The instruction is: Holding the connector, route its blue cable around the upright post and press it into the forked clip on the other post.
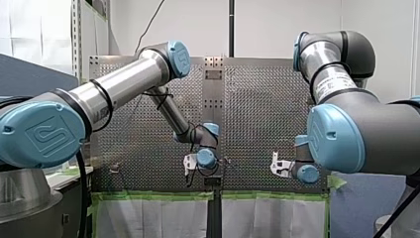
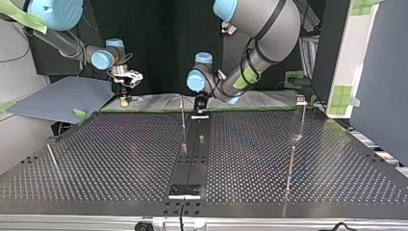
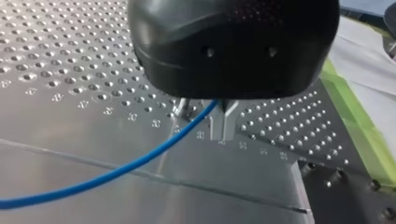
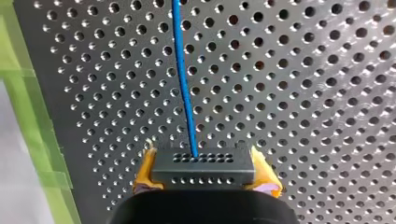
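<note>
Over at the top view's left, my right gripper (image 2: 124, 99) clamps the connector (image 4: 203, 167) between yellow pads (image 4: 144, 170), near the table's (image 2: 120, 159) far edge. The cable (image 4: 184, 88) runs straight out ahead of it. At centre, my left gripper (image 3: 224, 133) reaches down to the table, its metal fingers (image 3: 218, 123) pinched together around the cable, beside a thin post (image 2: 183, 122).

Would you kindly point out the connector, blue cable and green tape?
connector (image 4: 204, 167), right wrist view, its holed face
blue cable (image 4: 182, 79), right wrist view, stretch ahead of connector
green tape (image 4: 23, 93), right wrist view, middle of strip
</note>
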